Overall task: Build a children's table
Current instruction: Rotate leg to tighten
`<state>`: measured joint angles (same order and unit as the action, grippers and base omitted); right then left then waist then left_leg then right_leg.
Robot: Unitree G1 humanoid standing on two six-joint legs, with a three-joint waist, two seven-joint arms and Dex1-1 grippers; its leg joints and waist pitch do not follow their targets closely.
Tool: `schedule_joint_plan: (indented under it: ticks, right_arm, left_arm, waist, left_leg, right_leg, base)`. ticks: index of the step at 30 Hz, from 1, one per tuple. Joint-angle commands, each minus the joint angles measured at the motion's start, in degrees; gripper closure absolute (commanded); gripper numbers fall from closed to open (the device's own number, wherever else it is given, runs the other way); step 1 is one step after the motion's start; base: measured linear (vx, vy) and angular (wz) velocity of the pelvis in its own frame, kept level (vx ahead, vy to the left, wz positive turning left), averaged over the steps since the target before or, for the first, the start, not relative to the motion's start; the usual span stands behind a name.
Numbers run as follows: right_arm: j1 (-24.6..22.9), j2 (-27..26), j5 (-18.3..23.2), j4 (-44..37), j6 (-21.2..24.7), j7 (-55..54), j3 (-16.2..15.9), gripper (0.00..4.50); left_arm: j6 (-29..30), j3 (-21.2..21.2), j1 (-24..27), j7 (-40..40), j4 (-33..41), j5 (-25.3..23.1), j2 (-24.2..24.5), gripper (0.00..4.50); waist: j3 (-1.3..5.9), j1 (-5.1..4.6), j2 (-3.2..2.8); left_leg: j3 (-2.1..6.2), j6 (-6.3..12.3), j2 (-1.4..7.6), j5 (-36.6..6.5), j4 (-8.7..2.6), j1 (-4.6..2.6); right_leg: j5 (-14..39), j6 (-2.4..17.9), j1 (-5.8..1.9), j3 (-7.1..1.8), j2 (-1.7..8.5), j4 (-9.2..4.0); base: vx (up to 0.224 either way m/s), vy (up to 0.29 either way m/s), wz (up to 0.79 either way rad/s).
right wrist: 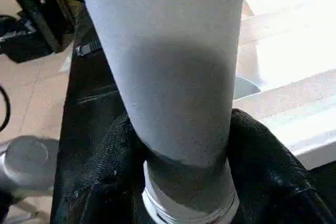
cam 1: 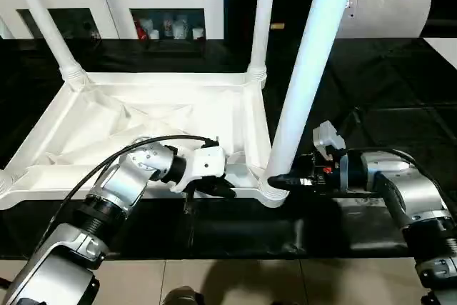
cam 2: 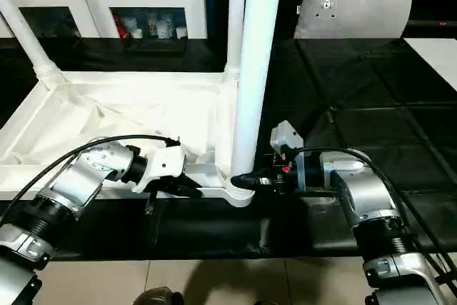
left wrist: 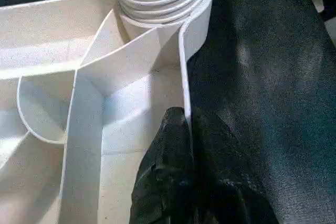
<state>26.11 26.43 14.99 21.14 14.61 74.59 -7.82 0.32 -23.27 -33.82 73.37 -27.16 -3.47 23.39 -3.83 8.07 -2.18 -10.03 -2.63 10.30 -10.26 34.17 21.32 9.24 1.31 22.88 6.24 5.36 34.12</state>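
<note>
The children's table (cam 1: 143,116) lies upside down on a black mat, its ribbed underside facing up. Three white legs stand in its corner sockets: far left (cam 1: 43,19), far right (cam 1: 263,19) and near right (cam 1: 307,69). My left gripper (cam 1: 221,189) is at the near rim and shut on the thin rim wall (left wrist: 185,66), one black finger (left wrist: 168,182) on each side of it. My right gripper (cam 1: 282,182) reaches in from the right. Its fingers (right wrist: 262,171) clasp the near right leg (right wrist: 168,51) just above its threaded socket (cam 1: 270,189).
A white cabinet (cam 1: 164,12) with dark glass compartments stands behind the table. A grey cushion (cam 2: 353,8) leans at the back right. The black mat (cam 1: 371,76) spreads to the right, and tiled floor (cam 1: 235,283) runs along the near edge.
</note>
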Motion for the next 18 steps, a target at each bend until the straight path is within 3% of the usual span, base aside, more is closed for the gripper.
schedule_joint_plan:
  ticks: [1, 3, 7, 10, 11, 15, 18]
  right_arm:
    - [0.5, -1.5, -1.8, 0.9, 0.6, -5.8, 0.3, 2.55]
    - [1.2, -3.0, -3.3, 2.4, 0.7, -10.8, 0.8, 2.55]
    - [4.2, -9.2, -5.8, 7.2, 2.4, -26.7, 3.6, 2.57]
    - [6.4, -13.6, -5.8, 10.0, 5.8, -38.1, 6.5, 2.57]
    - [6.4, -13.8, -5.9, 10.1, 5.9, -38.4, 6.6, 2.57]
    - [8.1, -18.9, -6.9, 12.5, 5.2, -50.3, 9.2, 2.57]
    - [8.7, -21.3, -7.9, 14.1, 0.9, -54.3, 9.3, 2.57]
  left_arm:
    - [1.1, -2.4, 1.0, 0.7, 1.5, 0.1, -1.6, 4.5]
    - [2.7, -1.8, 0.7, -1.1, 1.5, 0.1, -2.6, 4.5]
    - [8.5, 0.7, -1.4, -7.9, 0.1, 0.6, -7.2, 4.5]
    - [12.8, 2.7, -2.9, -13.2, -0.3, 1.5, -11.7, 4.5]
    - [13.0, 2.8, -3.0, -13.4, -0.3, 1.5, -11.9, 4.5]
    - [17.5, 6.9, -6.8, -26.4, -4.4, 0.9, -19.4, 4.5]
    - [17.9, 8.9, -9.3, -34.5, -7.6, -0.5, -23.0, 4.5]
  waist:
    - [4.27, -0.33, 0.57]
    - [4.05, -0.62, 0.5]
    - [3.47, -2.53, 0.57]
    - [3.4, -3.91, 0.55]
    - [3.46, -4.5, 0.6]
    - [3.76, -5.31, 0.43]
    - [4.12, -5.38, 0.57]
  left_leg:
    - [1.05, 1.94, 3.31, -13.8, -4.24, -0.7]
    - [1.16, 1.14, 3.16, -15.7, -4.4, -0.84]
    - [1.63, -0.66, 2.58, -20.1, -4.43, -1.4]
    - [2.01, -0.87, 2.49, -21.3, -4.55, -1.1]
    - [2.01, -0.84, 2.42, -21.4, -4.54, -0.93]
    - [1.77, 0.02, 2.38, -19.3, -4.56, -0.77]
    - [1.45, 1.67, 2.26, -15.7, -4.36, -0.26]
  right_leg:
    - [20.0, 10.4, -2.81, -3.22, 4.28, -4.36]
    - [23.3, 9.5, -2.75, -3.16, 4.35, -4.75]
    - [33.2, 6.2, -2.37, -2.52, 4.43, -6.13]
    - [34.1, 4.9, -2.53, -2.11, 4.3, -6.4]
    - [33.0, 5.1, -2.55, -2.08, 4.24, -6.4]
    - [27.1, 6.9, -2.59, -2.35, 4.02, -6.24]
    - [19.7, 9.1, -2.9, -2.68, 4.04, -5.64]
  base:
    - [0.0, 0.0, 0.0]
    - [0.0, 0.0, 0.0]
    - [0.0, 0.0, 0.0]
    - [0.0, 0.0, 0.0]
    - [0.0, 0.0, 0.0]
    - [0.0, 0.0, 0.0]
    - [0.0, 0.0, 0.0]
